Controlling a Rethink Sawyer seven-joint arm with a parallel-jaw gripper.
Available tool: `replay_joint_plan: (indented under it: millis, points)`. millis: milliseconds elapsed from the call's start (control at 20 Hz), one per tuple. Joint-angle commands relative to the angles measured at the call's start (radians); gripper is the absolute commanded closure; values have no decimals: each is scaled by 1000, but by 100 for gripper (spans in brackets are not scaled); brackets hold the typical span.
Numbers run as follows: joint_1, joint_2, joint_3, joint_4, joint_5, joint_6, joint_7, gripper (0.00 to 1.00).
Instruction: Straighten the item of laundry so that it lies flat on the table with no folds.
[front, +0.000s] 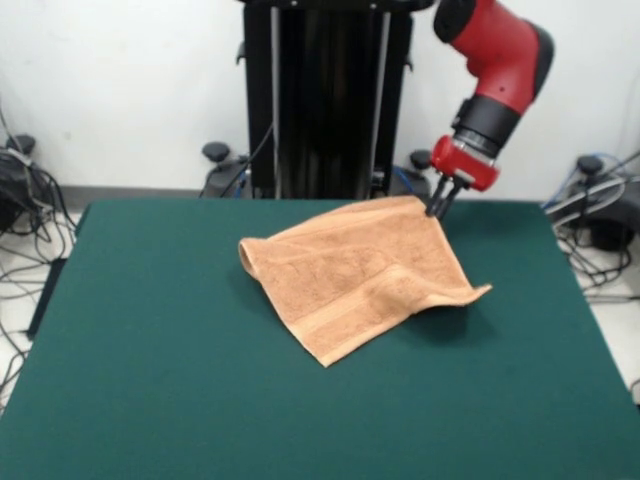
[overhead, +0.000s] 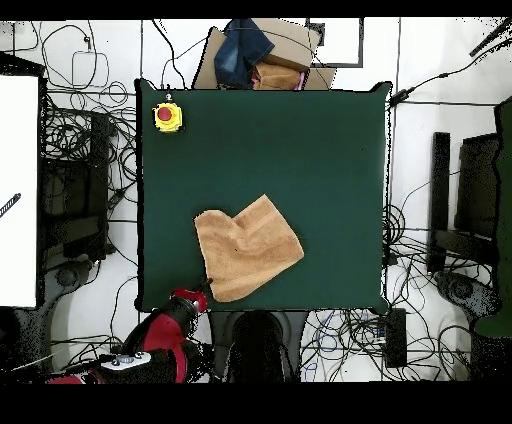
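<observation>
One corner of the orange-tan terry towel (front: 355, 272) is pinched in the closed gripper (front: 438, 211) at its two o'clock; the rest lies rumpled on the green table (front: 150, 340).

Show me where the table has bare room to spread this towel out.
Bare felt on the table lies between the towel and the yellow button box, and beside the towel opposite the gripper. It is crowded only at the robot-side edge, where the gripper meets the towel corner.
</observation>
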Motion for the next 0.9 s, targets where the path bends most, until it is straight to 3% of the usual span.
replay_joint_plan:
  millis: [50, 900]
  points:
    - [-29, -17, 162, -115, 10, -43, 354, 100]
    - [-53, -5, 175, -123, -7, -66, 356, 100]
